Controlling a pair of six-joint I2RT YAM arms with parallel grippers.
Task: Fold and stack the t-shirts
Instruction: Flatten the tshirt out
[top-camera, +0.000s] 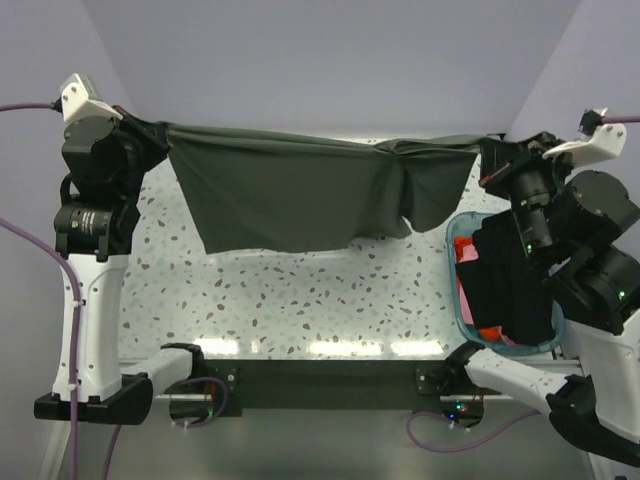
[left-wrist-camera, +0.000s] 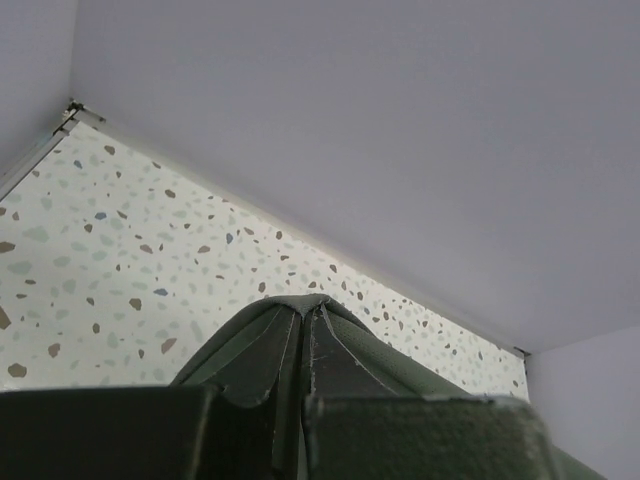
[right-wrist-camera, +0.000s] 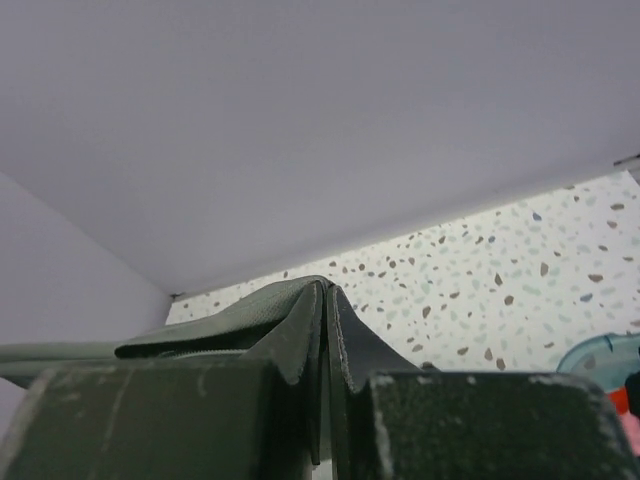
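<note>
A dark grey-green t-shirt (top-camera: 300, 190) hangs stretched between my two grippers above the far part of the table, its lower edge hanging free above the speckled top. My left gripper (top-camera: 152, 135) is shut on its left top corner; the cloth wraps over the fingertips in the left wrist view (left-wrist-camera: 300, 330). My right gripper (top-camera: 487, 152) is shut on its right top corner, with cloth folded over the fingertips in the right wrist view (right-wrist-camera: 325, 320). A black t-shirt (top-camera: 510, 285) and a red-orange one (top-camera: 466, 250) lie in the tub.
A translucent teal plastic tub (top-camera: 455, 300) stands at the right edge of the table under my right arm; its rim shows in the right wrist view (right-wrist-camera: 600, 350). White walls close in the back and sides. A dark bar runs along the near edge.
</note>
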